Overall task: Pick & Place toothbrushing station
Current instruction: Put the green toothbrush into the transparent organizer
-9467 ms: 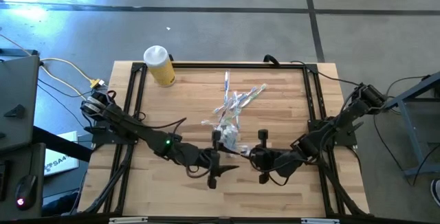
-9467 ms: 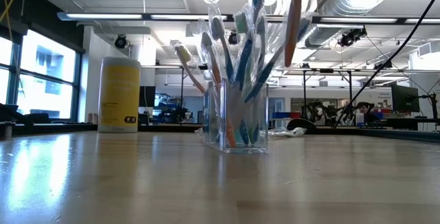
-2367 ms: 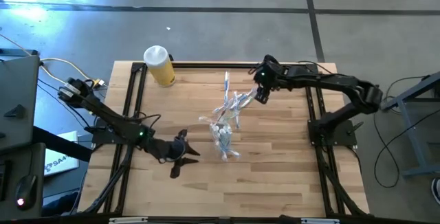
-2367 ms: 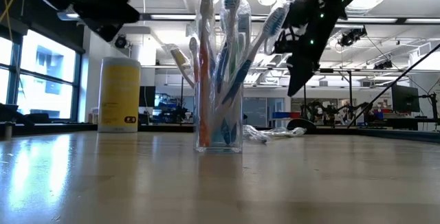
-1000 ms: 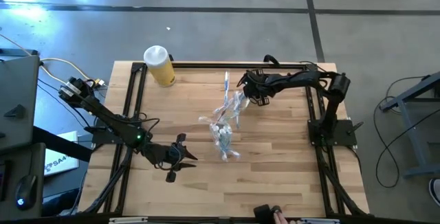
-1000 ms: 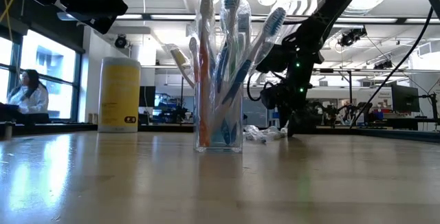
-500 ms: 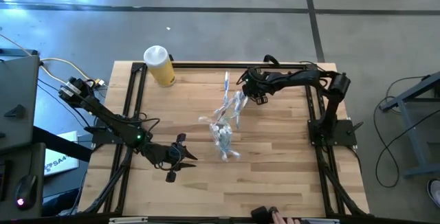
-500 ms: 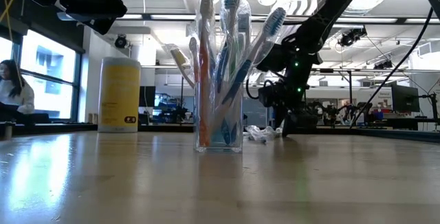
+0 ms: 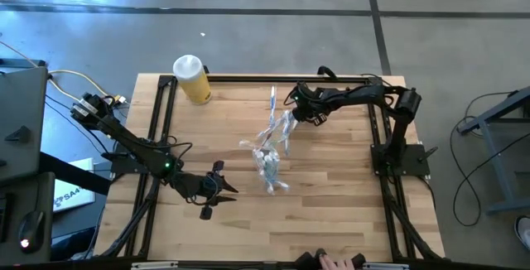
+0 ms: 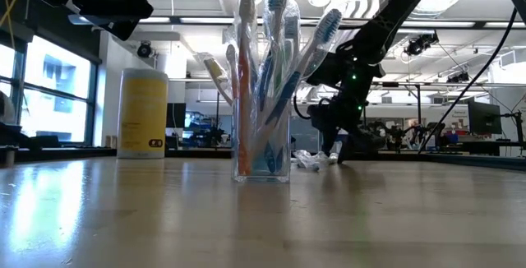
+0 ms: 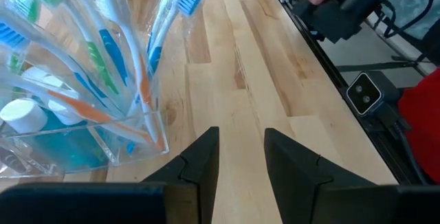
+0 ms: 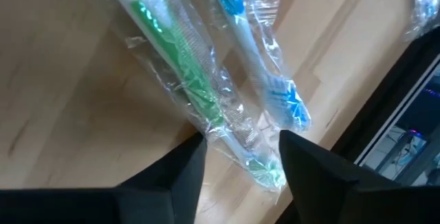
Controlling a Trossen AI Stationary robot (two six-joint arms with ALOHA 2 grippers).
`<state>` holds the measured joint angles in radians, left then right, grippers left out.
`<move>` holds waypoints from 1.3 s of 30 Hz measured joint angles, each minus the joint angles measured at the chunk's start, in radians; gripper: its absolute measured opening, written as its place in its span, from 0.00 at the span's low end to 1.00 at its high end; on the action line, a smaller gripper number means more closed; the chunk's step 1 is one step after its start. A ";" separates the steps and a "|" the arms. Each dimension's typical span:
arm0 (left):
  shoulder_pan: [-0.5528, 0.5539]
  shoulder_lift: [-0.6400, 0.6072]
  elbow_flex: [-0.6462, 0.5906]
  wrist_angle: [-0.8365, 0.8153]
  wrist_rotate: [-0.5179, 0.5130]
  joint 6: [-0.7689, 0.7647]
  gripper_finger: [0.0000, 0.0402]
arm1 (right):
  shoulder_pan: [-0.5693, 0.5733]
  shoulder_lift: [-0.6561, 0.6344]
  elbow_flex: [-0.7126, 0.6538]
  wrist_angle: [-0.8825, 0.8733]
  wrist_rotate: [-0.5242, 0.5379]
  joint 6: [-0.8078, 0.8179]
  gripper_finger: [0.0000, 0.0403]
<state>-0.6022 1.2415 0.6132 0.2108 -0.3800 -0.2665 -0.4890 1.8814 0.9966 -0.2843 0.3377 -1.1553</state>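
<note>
Clear cup point(image 10: 261, 149): stood upright near the middle of the wooden table point(image 9: 331, 204), packed with wrapped toothbrushes point(image 10: 275, 46) that fan out above its rim.
Teal tubes point(image 11: 41, 138): seen in the left wrist view, lying low inside the cup with white caps.
Loose toothbrushes point(image 12: 206, 93): at least three in clear wrappers, one green-bristled and the others blue, are laid flat on the wood toward the far side of the table, apart from the cup.
Right gripper point(image 9: 303, 114): lowered to the table at the far side, beside the loose wrapped toothbrushes; its fingers point(image 12: 313, 162) are parted to either side of the wrapper end, and whether the wrapper is pinched cannot be told.
Left gripper point(image 9: 211, 194): held over the near left part of the table, well apart from the cup; its fingers point(image 11: 203, 159) are parted with bare wood between them and nothing held.
Yellow bottle point(image 9: 192, 79): stood at the far left corner with a white cap, clear of both arms.
Obstruction: in the low view the cup and its brushes are set in front of the right arm, partly screening it.
Person's hand point(image 9: 334, 262): seen at the near table edge in the high view; fingers and a red sleeve are also shown in the left wrist view beyond the table rail.
</note>
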 joint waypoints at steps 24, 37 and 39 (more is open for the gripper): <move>0.000 0.000 0.000 0.026 -0.081 0.034 0.28 | 0.059 0.050 0.003 -0.082 0.176 0.294 0.01; -0.001 0.000 0.035 0.025 -0.130 0.089 0.28 | 0.281 -0.291 -0.005 -0.515 0.263 0.892 0.01; -0.002 0.000 0.052 0.025 -0.129 0.129 0.28 | 0.326 -0.370 -0.002 -0.600 0.266 1.020 0.01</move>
<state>-0.6044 1.2411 0.6657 0.2360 -0.5095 -0.1371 -0.1633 1.5111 0.9944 -0.8841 0.6039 -0.1356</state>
